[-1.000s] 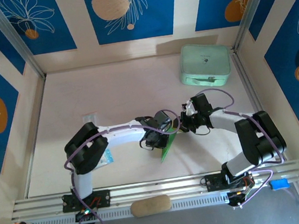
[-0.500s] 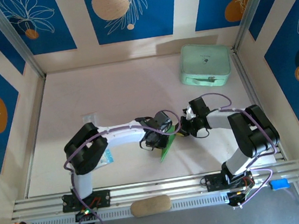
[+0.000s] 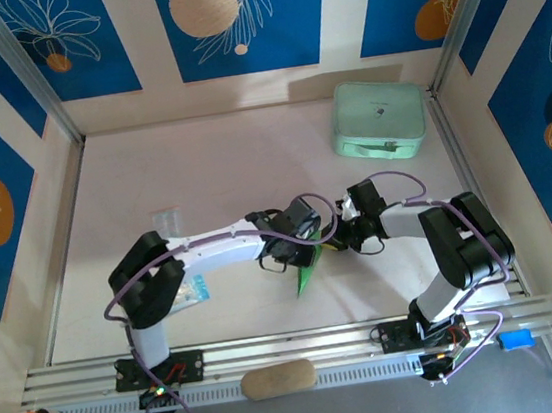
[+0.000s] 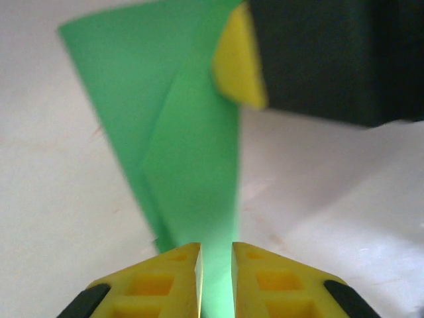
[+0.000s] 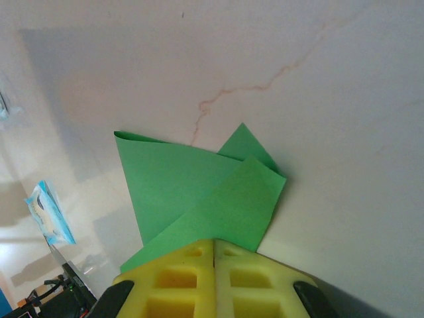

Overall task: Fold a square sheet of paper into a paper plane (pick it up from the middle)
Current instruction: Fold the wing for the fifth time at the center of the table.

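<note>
Top view: I am presenting the paper plane (image 3: 307, 271) just below centre frame, between my left gripper (image 3: 303, 256) and right gripper (image 3: 341, 243). It is well apart from the mint case (image 3: 378, 118) at upper right.

Left wrist view: my left jaws are standing a narrow slit apart at the bottom edge, with the green paper (image 4: 185, 146) running up out of that slit. I cannot tell whether they are pinching it. My right gripper's pad (image 4: 238, 59) is pressing on the paper at upper right.

Right wrist view: my right jaws are pressing together on the layered paper (image 5: 199, 192) at bottom centre.

Assessment: I am judging the piece very light, thin, floppy away from its creases and easily creased by mistake. The doubled layers by the centre crease offer the firmest hold, and loose single corners do not.
</note>
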You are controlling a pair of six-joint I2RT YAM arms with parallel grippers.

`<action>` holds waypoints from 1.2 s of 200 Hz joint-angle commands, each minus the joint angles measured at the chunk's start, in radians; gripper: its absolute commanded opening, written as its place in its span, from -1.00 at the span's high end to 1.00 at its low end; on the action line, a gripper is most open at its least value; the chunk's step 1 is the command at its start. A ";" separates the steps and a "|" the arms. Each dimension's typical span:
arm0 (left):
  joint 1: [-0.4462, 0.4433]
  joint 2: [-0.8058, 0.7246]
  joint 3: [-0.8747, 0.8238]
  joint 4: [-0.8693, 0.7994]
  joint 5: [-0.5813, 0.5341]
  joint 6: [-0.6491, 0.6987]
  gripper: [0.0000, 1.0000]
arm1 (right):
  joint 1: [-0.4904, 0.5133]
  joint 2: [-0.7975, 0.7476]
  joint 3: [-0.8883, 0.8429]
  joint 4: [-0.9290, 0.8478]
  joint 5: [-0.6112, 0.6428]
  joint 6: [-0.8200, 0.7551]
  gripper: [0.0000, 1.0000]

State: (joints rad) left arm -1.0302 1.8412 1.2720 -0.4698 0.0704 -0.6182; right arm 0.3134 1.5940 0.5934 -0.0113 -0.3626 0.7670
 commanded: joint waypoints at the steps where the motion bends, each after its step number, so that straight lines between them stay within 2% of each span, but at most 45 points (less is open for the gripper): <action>1: -0.007 0.001 0.021 0.105 0.124 0.003 0.74 | 0.007 0.038 -0.020 -0.057 0.061 0.012 0.96; 33: -0.005 0.069 0.018 0.179 0.206 -0.020 0.79 | 0.009 0.038 -0.022 -0.054 0.057 0.013 0.96; 72: -0.003 0.126 0.023 0.216 0.210 -0.026 0.80 | 0.007 0.036 -0.030 -0.053 0.056 0.015 0.96; 96: 0.002 0.148 0.003 0.214 0.176 -0.026 0.80 | 0.008 0.037 -0.028 -0.053 0.057 0.013 0.96; 240: 0.009 0.005 -0.273 0.333 0.138 -0.094 0.81 | -0.005 0.085 -0.017 -0.064 0.078 -0.011 0.99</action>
State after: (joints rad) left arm -1.0168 1.8896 1.0588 -0.0826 0.2050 -0.6853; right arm 0.3103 1.6230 0.5995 0.0151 -0.3954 0.7734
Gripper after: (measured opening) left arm 0.094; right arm 0.042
